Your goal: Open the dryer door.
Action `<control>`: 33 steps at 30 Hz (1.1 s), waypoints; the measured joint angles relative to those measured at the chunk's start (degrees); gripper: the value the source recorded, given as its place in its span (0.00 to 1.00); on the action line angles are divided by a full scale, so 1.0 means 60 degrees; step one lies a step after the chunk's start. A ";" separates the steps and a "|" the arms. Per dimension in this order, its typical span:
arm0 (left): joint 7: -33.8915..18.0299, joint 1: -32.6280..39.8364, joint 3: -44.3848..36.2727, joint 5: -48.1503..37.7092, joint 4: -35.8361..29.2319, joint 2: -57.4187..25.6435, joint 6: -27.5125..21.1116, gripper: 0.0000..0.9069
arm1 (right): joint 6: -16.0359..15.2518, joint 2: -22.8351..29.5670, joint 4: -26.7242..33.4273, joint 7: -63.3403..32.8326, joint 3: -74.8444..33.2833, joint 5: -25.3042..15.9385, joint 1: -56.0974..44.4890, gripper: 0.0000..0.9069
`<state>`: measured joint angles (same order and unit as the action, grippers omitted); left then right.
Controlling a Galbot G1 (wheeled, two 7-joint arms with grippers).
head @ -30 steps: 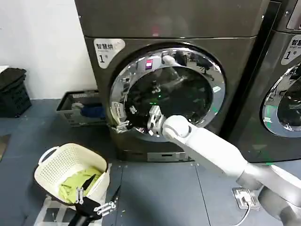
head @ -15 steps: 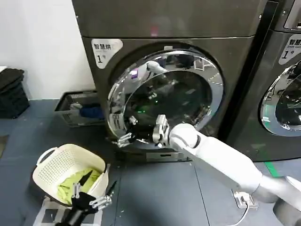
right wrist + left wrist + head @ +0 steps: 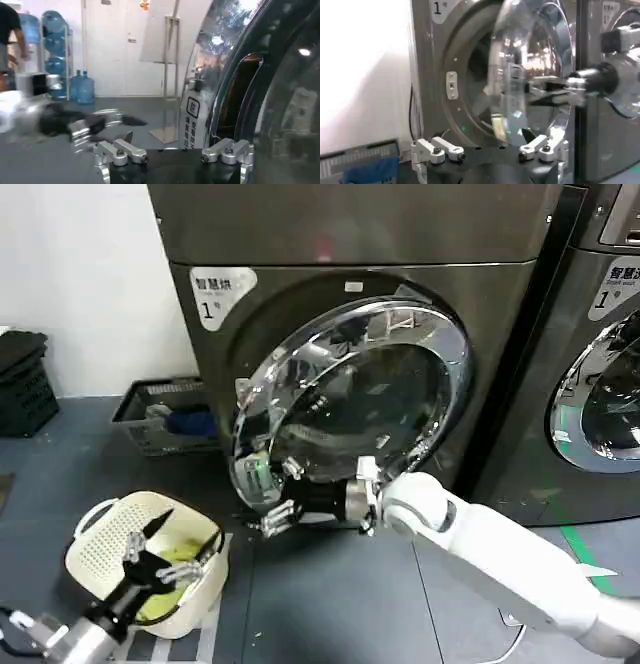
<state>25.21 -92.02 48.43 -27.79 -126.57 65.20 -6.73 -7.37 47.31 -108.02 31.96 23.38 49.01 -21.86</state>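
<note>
Head view showed my right gripper, fingers spread at the latch edge, swinging the dryer door further off machine "1", opening well underway; left gripper idled open over the laundry basket.

Dryer door centre (ajar), right tool at its lower edge, laundry basket front-left

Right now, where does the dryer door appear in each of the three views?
Head view: the dryer door is at centre, swung partly open.
Left wrist view: seen edge-on, right of centre.
Right wrist view: its chrome ring fills the right side.
Shared landmark: the right gripper at the door's edge.
</note>
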 joint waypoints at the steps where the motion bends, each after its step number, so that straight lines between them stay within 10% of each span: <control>1: 0.0009 0.0107 0.0042 -0.0168 0.0095 -0.0096 0.0001 1.00 | -0.0001 -0.0094 -0.0124 0.0079 -0.0075 -0.0004 -0.0101 1.00; 33: 0.1941 0.4539 -0.3439 -0.1089 0.3280 -0.3397 0.1116 1.00 | 0.0362 -0.2201 -0.2629 0.2182 -0.5162 -0.0488 -0.5767 1.00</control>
<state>36.86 -64.79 27.80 -34.32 -106.89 44.82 -0.04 -5.20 34.10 -123.80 45.05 -7.60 46.09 -56.46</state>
